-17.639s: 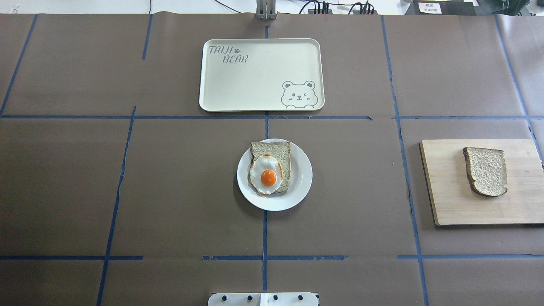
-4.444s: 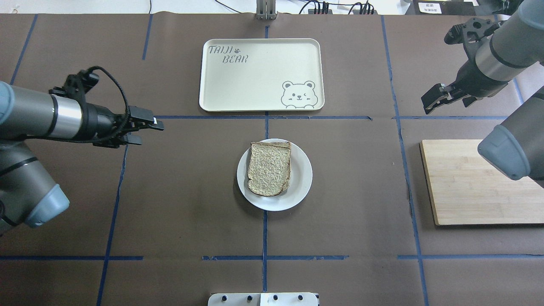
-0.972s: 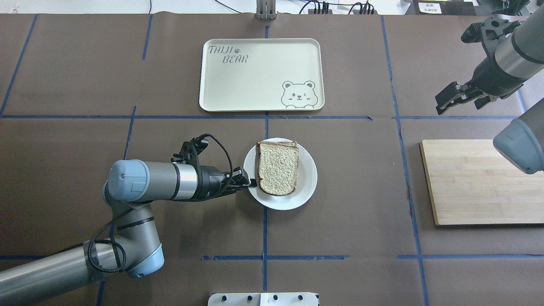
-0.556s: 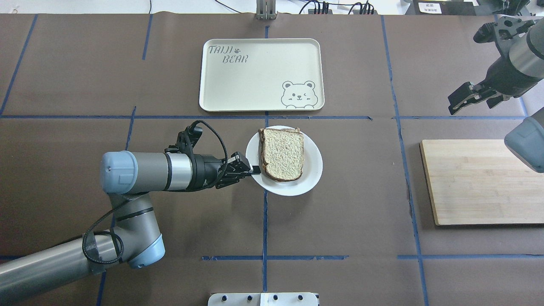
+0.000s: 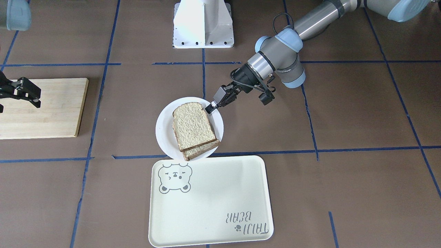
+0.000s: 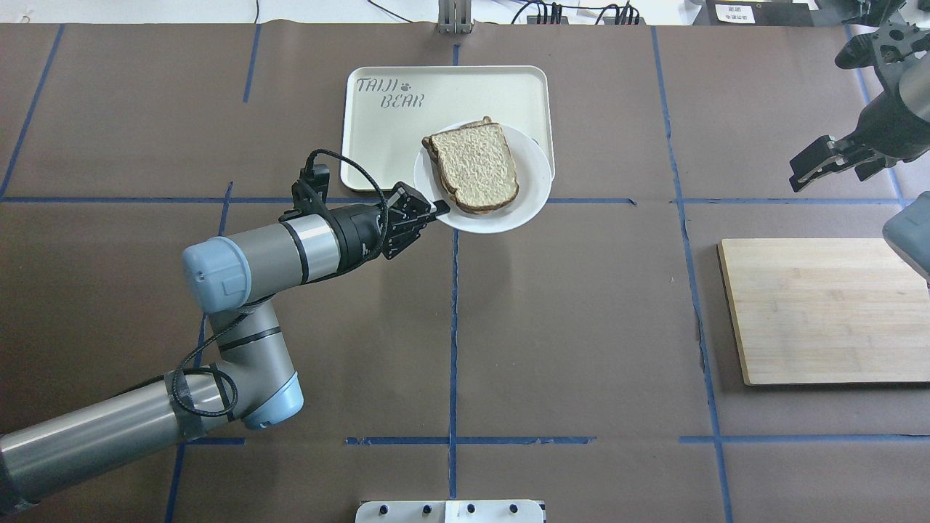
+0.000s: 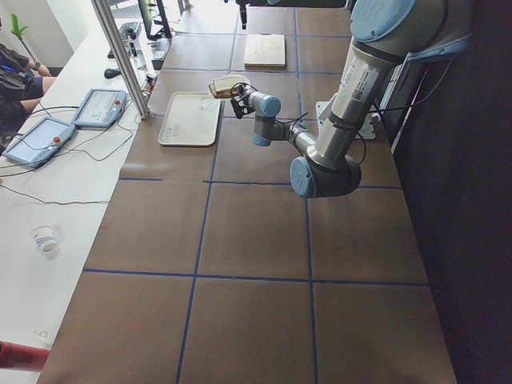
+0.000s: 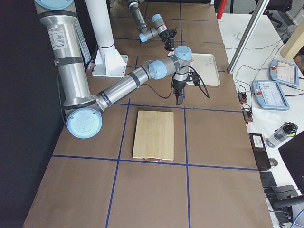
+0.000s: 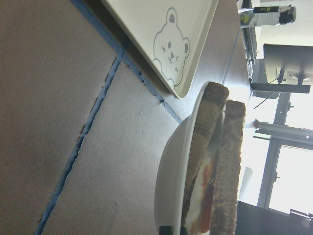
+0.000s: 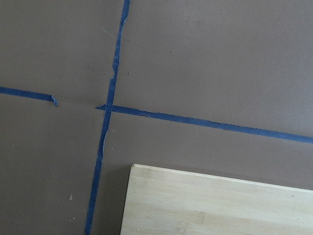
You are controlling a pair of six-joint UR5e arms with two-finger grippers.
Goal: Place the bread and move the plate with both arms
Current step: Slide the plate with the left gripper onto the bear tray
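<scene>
Tabletop: brown paper, blue tape grid, one wooden board. Left pincer clamps the rim of the one plate, raised at the near edge of the one tray. The plate carries two slices, the bread atop a second slice. Right pincer hangs spread and empty, well apart.

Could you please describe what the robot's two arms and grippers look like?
Both the left arm and right arm are silver-grey tubes with light blue joint caps. The left gripper and right gripper are black, with two fingers each. A black cable loops along the left wrist.
</scene>
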